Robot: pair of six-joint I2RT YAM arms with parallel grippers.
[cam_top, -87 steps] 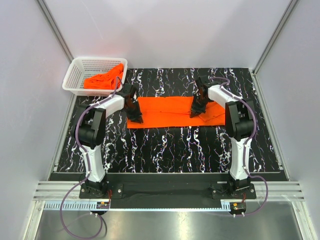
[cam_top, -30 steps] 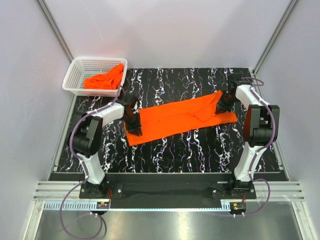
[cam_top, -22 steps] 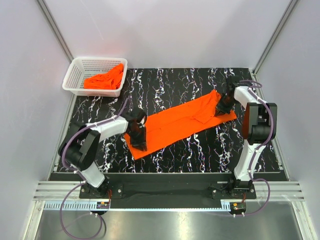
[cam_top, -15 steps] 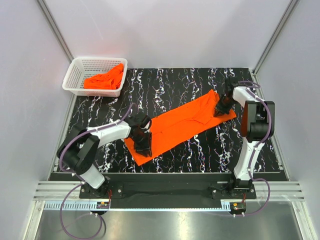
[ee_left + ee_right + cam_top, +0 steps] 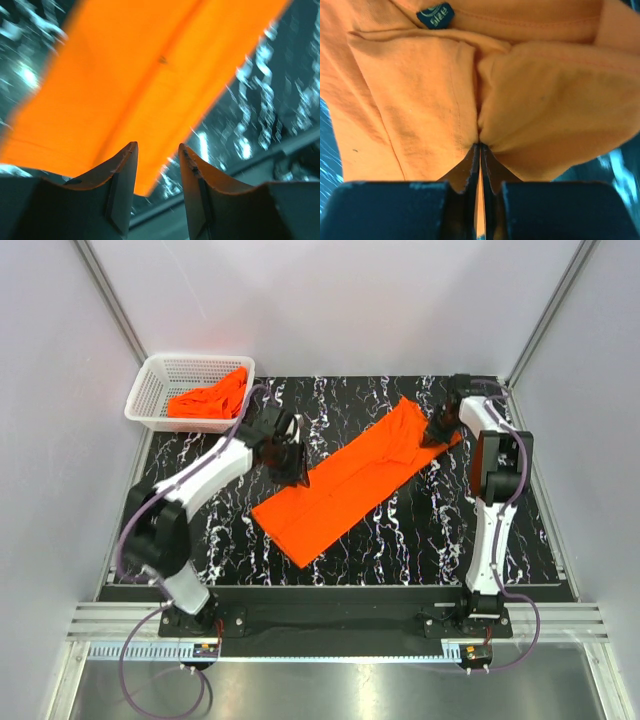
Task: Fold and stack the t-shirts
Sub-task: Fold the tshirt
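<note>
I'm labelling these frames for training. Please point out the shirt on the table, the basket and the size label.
shirt on the table [image 5: 350, 485]: top view, middle of the cloth.
basket [image 5: 150, 390]: top view, bare mesh at its left end.
size label [image 5: 435, 15]: right wrist view, centre of the blue tag.

A white mesh basket [image 5: 150, 400] sits at the far left corner of the black, white-veined desk [image 5: 400, 540]. Pale grey walls [image 5: 330, 300] enclose the desk.
</note>
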